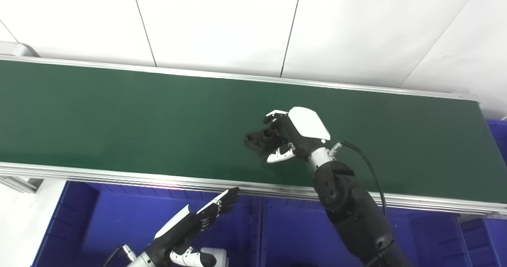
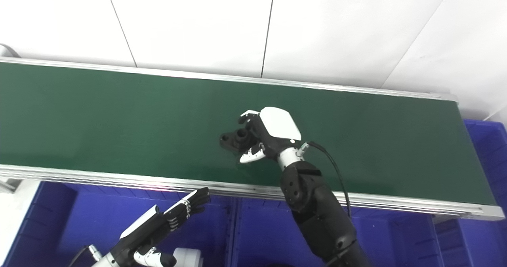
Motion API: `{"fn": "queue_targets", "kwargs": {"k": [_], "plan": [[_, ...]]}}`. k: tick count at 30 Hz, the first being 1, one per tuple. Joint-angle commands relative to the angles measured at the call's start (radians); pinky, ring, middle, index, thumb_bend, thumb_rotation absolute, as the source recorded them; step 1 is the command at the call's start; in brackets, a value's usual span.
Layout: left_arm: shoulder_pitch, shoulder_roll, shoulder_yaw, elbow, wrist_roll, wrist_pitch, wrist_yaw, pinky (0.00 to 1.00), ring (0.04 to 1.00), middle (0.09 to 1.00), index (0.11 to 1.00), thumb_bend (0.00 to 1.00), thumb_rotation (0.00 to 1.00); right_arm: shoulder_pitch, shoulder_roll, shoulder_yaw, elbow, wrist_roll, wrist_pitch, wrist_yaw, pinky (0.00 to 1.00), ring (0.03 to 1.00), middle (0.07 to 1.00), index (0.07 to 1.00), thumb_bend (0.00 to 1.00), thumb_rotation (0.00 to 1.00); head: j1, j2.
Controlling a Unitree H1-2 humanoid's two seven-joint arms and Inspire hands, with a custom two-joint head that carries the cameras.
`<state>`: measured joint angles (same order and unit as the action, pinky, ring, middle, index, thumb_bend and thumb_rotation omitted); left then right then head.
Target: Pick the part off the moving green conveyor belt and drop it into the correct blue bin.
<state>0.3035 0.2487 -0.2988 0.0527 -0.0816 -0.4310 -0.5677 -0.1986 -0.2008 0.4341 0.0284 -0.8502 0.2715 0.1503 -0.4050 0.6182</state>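
Nearest the camera, at the bottom left of the frame, the left hand [image 1: 198, 219] is being held flat with its fingers stretched out and close together, holding nothing, above the blue bin [image 1: 79, 219] along the lower edge. A white cylindrical object [image 1: 214, 257] is lying in that bin just beside the wrist; what it is cannot be told. A second blue bin [image 1: 293, 235] is being shown to the right of a dividing wall, and a third blue bin [image 1: 500, 140] is peeking in at the right edge.

Across the middle, the green conveyor belt [image 1: 119, 116] is being framed by ribbed aluminium rails [image 1: 119, 176], its matte surface lying bare to the left and right of centre. White wall panels [image 1: 218, 21] are filling the top.

At the belt's centre, the right hand [image 1: 291, 136] is being curled around the part [image 1: 259, 138], a black, glossy piece with round bosses, resting on the belt. Fingers [image 1: 273, 116] are being held open around its far side and the thumb [image 1: 281, 154] by its near side, though whether the part is lifted cannot be told. A black cable [image 1: 368, 164] is looping from the wrist.
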Motion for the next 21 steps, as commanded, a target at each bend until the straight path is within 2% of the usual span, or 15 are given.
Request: {"fn": "queue_targets", "kwargs": {"k": [1, 9, 11, 14, 20, 21], "plan": [[0.003, -0.006, 0.000, -0.032, -0.006, -0.038, 0.003, 0.97, 0.998, 0.999, 0.996, 0.81, 0.70, 0.011, -0.008, 0.021, -0.018, -0.002, -0.022, 0.020, 0.35, 0.389, 0.484, 0.512, 0.53, 0.00, 0.001, 0.001], [0.003, -0.010, 0.004, -0.035, 0.000, -0.038, 0.009, 0.95, 0.984, 0.988, 0.996, 0.80, 0.70, 0.010, -0.047, 0.050, -0.046, -0.045, -0.007, 0.041, 0.29, 0.372, 0.482, 0.490, 0.52, 0.00, -0.006, 0.002], [0.003, -0.014, 0.006, -0.032, -0.002, -0.038, 0.010, 0.95, 0.978, 0.983, 0.993, 0.81, 0.70, 0.006, -0.056, 0.056, -0.053, -0.060, -0.006, 0.050, 0.29, 0.373, 0.439, 0.522, 0.52, 0.00, -0.005, 0.002], [0.004, -0.018, 0.010, -0.032, -0.005, -0.038, 0.010, 0.95, 0.977, 0.982, 0.990, 0.81, 0.69, 0.009, -0.064, 0.055, -0.063, -0.072, -0.008, 0.052, 0.30, 0.380, 0.428, 0.536, 0.52, 0.00, -0.007, 0.004], [0.002, -0.014, 0.008, -0.026, -0.018, -0.038, 0.002, 0.95, 0.989, 0.997, 0.998, 0.82, 0.70, 0.026, -0.071, 0.055, -0.085, -0.087, -0.007, 0.067, 0.31, 0.392, 0.431, 0.541, 0.52, 0.00, -0.006, 0.005], [0.002, -0.013, 0.008, -0.025, -0.021, -0.038, 0.001, 0.96, 0.990, 0.999, 0.999, 0.82, 0.69, 0.031, -0.070, 0.054, -0.093, -0.087, -0.005, 0.068, 0.30, 0.379, 0.462, 0.511, 0.52, 0.00, -0.006, 0.005]]}}
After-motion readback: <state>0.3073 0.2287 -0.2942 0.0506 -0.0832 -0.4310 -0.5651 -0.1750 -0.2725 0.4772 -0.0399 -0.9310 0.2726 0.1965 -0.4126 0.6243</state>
